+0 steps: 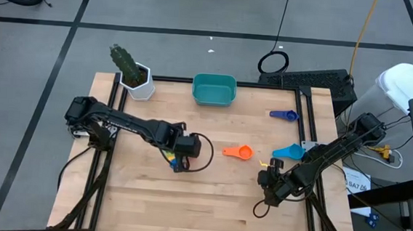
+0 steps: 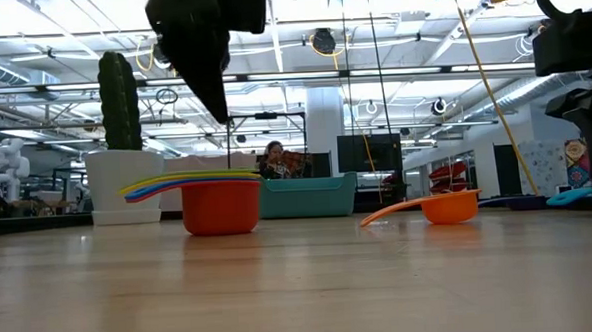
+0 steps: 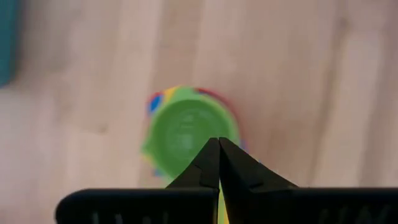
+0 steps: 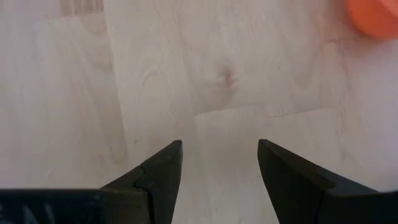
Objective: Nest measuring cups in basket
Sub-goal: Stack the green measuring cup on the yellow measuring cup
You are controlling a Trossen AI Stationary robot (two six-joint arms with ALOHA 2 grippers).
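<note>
Left end effector (image 3: pixel 219 163): fingers pressed together with no gap, hovering above the stack of cups at the middle-left of the desk; from the wrist view the tips sit over the near edge of the green cup, and whether they pinch a handle cannot be told.
Stack of cups (image 2: pixel 217 201): a red cup at the bottom stands on the desk, with yellow and blue handles fanned out flat from its rim toward the plant side; from above, a green cup (image 3: pixel 188 129) sits innermost.
Right end effector (image 4: pixel 219 163): fingers spread apart, nothing between them, held over bare wood at the right side of the desk.
Orange cup (image 1: pixel 239 152): alone on the desk near the centre, upright, handle lying toward the left arm, between the two arms and apart from both.
Light blue cup (image 1: pixel 288 151): on the desk near the right edge, just beside the right arm.
Dark blue cup (image 1: pixel 285 115): near the far right corner, well apart from the others.
Basket (image 1: pixel 214 89): teal, at the far edge of the desk in the middle, no cup visible inside.
Plant pot (image 1: pixel 137 81): white, holding a green cactus, at the far left corner, beside the basket but not touching.
Desk (image 1: pixel 186 201): pale wood in a black frame.
</note>
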